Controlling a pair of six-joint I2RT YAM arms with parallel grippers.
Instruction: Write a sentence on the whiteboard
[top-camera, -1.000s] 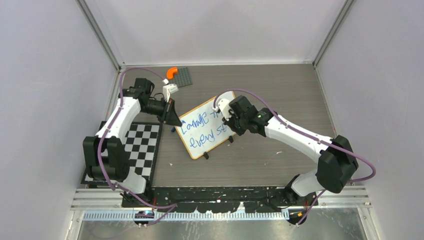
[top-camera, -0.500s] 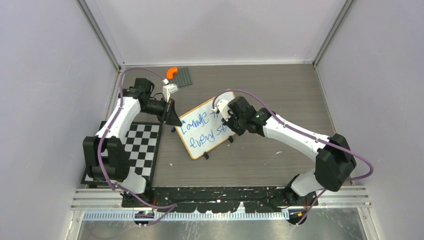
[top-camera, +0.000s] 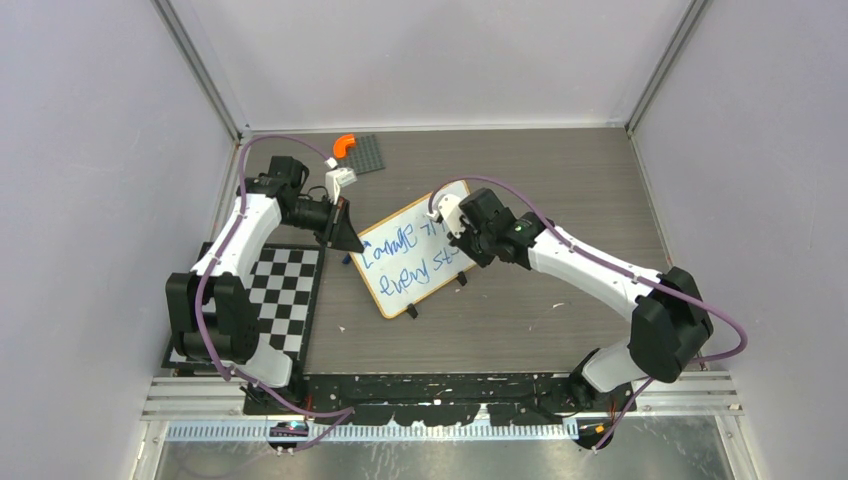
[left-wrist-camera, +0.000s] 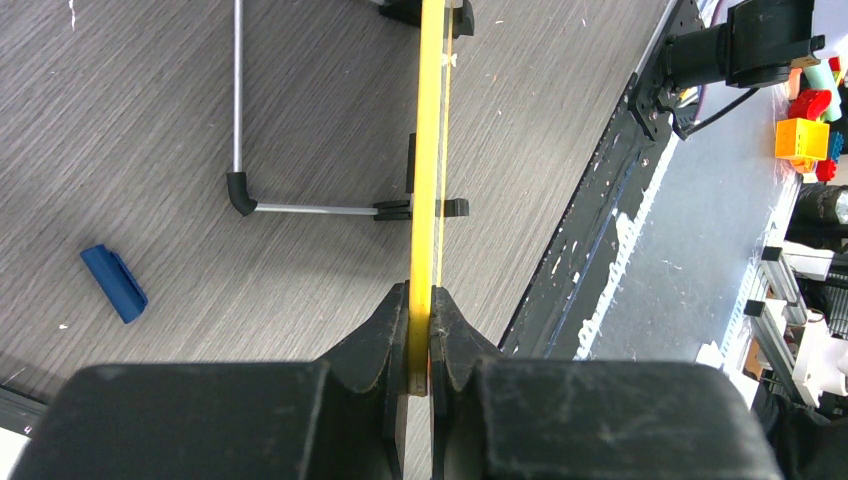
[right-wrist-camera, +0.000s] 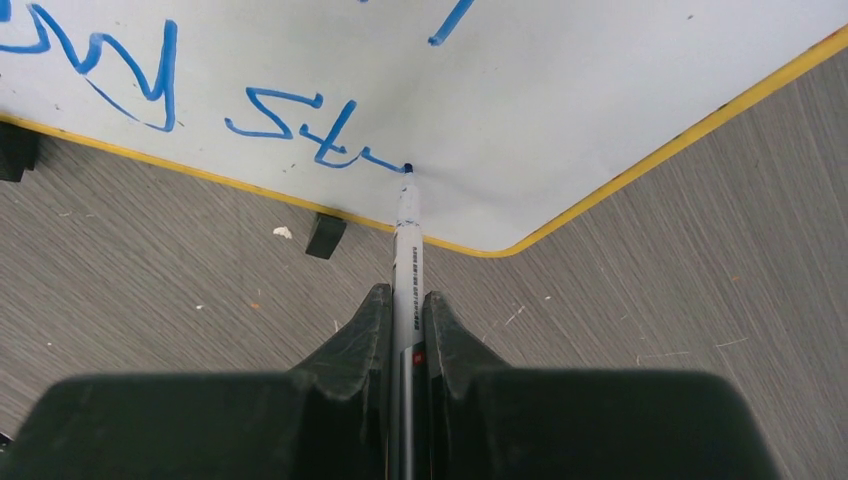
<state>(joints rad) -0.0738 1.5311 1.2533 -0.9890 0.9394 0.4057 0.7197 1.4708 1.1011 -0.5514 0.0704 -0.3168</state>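
Writing blue words on a whiteboard (top-camera: 398, 292) propped in the middle of the table (top-camera: 560, 200), between both arms.
Pinching its yellow left edge in the left claw (left-wrist-camera: 420, 300), closed tight on it, likely steadying it against pen pressure; clamping a marker (right-wrist-camera: 408, 235) in the right claw (right-wrist-camera: 405, 305), tip touching the sentence (right-wrist-camera: 300, 130) just after "St", close to the near-right corner.

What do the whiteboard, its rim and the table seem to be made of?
The whiteboard looks smooth, white, likely a coated panel: ink lines look sharp. Its rim is yellow-tan, wood or plastic, unclear. The table shows matte grey wood grain, probably laminate.
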